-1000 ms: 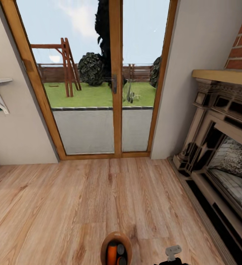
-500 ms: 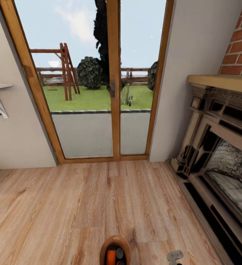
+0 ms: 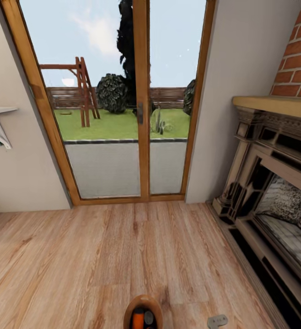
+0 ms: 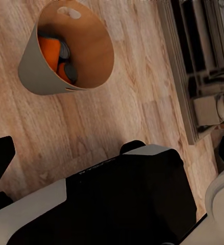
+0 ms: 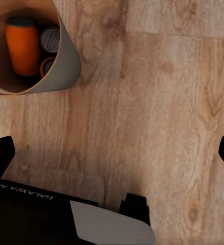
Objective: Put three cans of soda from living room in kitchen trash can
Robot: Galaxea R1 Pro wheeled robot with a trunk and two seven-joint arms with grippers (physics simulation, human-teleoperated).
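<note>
**On the living room floor: bin with cans, both grippers empty**

Trash can (image 3: 143,304) stands on the wood plank floor (image 3: 77,256), facing the wood-framed glass doors (image 3: 139,105), brick fireplace (image 3: 278,192) to the right. Soda cans (image 5: 22,46) lie inside the bin; three tops visible in the right wrist view, orange sides in the left wrist view (image 4: 53,53). Right gripper (image 5: 114,153) fingers spread wide, holding nothing, bin just beside it. Left gripper (image 4: 112,153) likewise wide apart, empty, bin ahead of it, not touching.
</note>
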